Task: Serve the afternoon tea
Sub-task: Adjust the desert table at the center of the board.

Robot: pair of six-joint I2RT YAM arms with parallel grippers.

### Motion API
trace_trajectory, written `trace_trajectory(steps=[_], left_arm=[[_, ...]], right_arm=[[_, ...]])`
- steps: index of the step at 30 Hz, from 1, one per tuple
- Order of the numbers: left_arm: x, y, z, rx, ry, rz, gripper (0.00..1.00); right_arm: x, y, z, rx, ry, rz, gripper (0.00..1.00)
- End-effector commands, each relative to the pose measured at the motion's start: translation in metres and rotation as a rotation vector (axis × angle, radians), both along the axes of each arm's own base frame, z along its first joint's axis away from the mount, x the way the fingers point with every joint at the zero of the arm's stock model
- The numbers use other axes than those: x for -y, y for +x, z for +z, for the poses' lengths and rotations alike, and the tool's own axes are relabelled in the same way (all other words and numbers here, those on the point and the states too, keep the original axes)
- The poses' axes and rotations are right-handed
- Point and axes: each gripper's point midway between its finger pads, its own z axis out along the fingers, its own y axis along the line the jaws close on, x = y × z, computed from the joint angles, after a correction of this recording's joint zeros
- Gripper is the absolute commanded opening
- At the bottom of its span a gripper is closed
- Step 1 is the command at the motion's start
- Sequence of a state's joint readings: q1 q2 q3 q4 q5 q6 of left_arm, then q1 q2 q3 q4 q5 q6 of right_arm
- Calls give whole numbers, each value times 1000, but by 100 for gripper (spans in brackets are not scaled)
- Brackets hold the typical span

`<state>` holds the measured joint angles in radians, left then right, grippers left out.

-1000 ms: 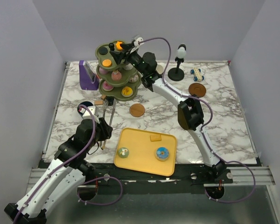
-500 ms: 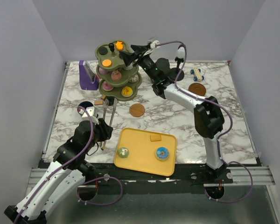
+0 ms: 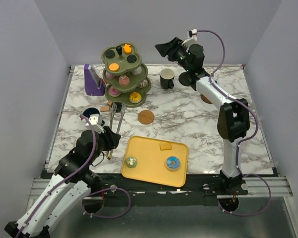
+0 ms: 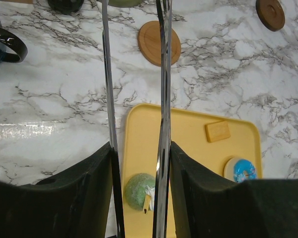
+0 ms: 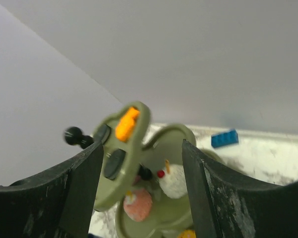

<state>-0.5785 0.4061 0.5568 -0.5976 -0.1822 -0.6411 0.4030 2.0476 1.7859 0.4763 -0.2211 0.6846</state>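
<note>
Top view: a marble tabletop (image 3: pixel 188 129) between grey walls. At the back left, an olive three-tier stand (image 3: pixel 125 74) carries small toy cakes on every tier. A purple holder (image 3: pixel 93 79) is just to its left, and a black mug (image 3: pixel 166 78) stands upright to its right. A coaster (image 3: pixel 146 117) lies in front of the stand. At the near edge, a yellow tray (image 3: pixel 149 173) holds a green cupcake (image 3: pixel 132 161), a blue doughnut (image 3: pixel 172 163) and a biscuit (image 3: pixel 165 146), all apart from one another. The left pincer (image 3: pixel 114 137) hovers between tray and stand. A blue mug (image 3: pixel 89 111) is just to its left. The right pincer (image 3: pixel 164 48) is raised high at the back, to the right of the stand's top tier and pointing towards it.

Left wrist view: the two long thin arms of the metal tongs held in the left pincer run up the picture, parted, with nothing between them. Below lie the tray and its three sweets, the cupcake nearest the tongs. The coaster lies beyond the tray, a second coaster (image 4: pixel 270 14) is at the top right, and the blue mug is cut off at the left edge.

Right wrist view: the right pincer's dark fingers stand wide apart and empty. Beyond them is the stand, blurred, with an orange piece (image 5: pixel 126 123) on top and a white cupcake (image 5: pixel 171 181) and a pink cupcake (image 5: pixel 137 203) lower down. A blue brick (image 5: pixel 224 139) lies on the tabletop behind.
</note>
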Motion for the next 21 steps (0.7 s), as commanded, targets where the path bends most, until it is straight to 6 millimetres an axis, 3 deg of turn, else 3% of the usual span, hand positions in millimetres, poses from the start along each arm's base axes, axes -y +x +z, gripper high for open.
trace_trajectory(steps=[1, 13, 21], left_arm=[[7, -1, 5, 23, -39, -23, 52], [5, 0, 4, 18, -44, -9, 52], [2, -1, 4, 22, -45, 4, 52]], right_arm=[[-31, -7, -50, -250, 41, 200, 72], [-60, 6, -88, -373, 91, 335, 71], [-44, 16, -116, -429, 38, 209, 69]])
